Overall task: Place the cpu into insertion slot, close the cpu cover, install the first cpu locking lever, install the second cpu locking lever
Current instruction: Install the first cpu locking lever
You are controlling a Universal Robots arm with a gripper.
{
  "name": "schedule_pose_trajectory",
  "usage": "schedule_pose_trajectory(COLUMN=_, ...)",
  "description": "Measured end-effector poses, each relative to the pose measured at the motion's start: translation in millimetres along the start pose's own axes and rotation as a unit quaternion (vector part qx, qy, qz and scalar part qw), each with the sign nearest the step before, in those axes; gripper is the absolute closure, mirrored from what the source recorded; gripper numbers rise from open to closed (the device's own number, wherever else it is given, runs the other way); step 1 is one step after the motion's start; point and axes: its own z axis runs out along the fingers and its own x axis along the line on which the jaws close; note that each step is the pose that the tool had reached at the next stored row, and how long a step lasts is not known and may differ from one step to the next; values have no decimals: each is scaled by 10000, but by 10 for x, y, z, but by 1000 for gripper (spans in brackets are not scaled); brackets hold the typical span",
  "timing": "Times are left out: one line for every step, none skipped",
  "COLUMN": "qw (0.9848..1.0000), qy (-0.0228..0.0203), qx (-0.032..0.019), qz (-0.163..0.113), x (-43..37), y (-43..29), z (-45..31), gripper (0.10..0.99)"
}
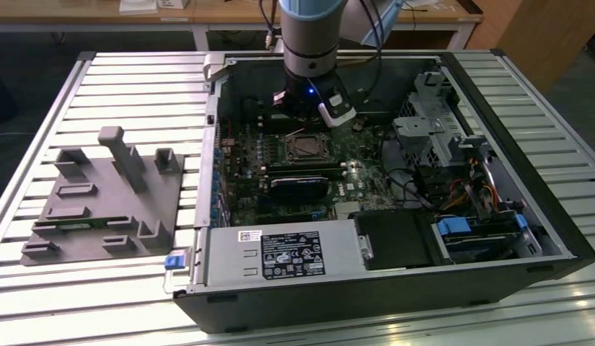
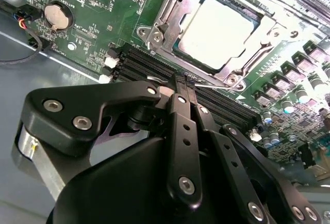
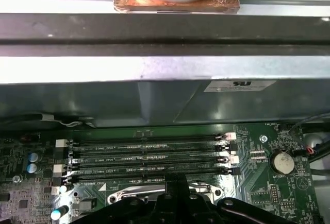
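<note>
silver-grey and flat, the cpu [image 2: 216, 28] already sits in its socket on the green motherboard [image 2: 98, 7]. the cpu cover [image 2: 166, 18] looks to be lying down over its edges, with the chip showing through the frame's window. the black claw [image 2: 184, 82] has its two fingers pressed together in the second wrist view, closed, with nothing i can make out held between them. its tips hang just over the strip between the dark memory slots [image 3: 149, 154] and the near edge of the socket, so the cpu lies straight ahead of the tips, close by and a little beyond them. a thin bright rod [image 2: 211, 85] runs along that near edge, crosswise to the fingers. by my judgement it is one of the locking levers, though i cannot tell whether the tips touch it. in the exterior view the arm [image 1: 307, 43] reaches down into the open computer case [image 1: 374, 288], which rests on the slatted metal counter [image 1: 133, 79]. the placing looks done, and the work seems to stand at the levers.
</note>
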Motion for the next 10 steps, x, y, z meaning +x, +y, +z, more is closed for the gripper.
schedule_pose_trajectory(qw=10000, qy=-2, qx=26, qz=3, x=1, y=8, z=4, gripper=980)
schedule_pose_trajectory(qw=10000, qy=-4, qx=51, qz=3, x=2, y=19, z=8, gripper=980)
schedule_pose_trajectory(qw=10000, qy=-5, qx=65, qz=1, x=2, y=24, z=10, gripper=980)
schedule_pose_trajectory(qw=10000, qy=-5, qx=68, qz=1, x=2, y=23, z=10, gripper=980)
schedule_pose_trajectory(qw=10000, qy=-6, qx=70, qz=0, x=2, y=23, z=10, gripper=980)
schedule_pose_trajectory(qw=10000, qy=-5, qx=71, qz=0, x=2, y=23, z=10, gripper=980)
schedule_pose_trajectory(qw=10000, qy=-6, qx=72, qz=0, x=2, y=23, z=10, gripper=980)
schedule_pose_trajectory(qw=10000, qy=-8, qx=72, qz=0, x=3, y=23, z=12, gripper=980)
schedule_pose_trajectory(qw=10000, qy=-23, qx=73, qz=-4, x=7, y=22, z=17, gripper=980)
schedule_pose_trajectory(qw=10000, qy=-50, qx=82, qz=-12, x=15, y=20, z=23, gripper=980)
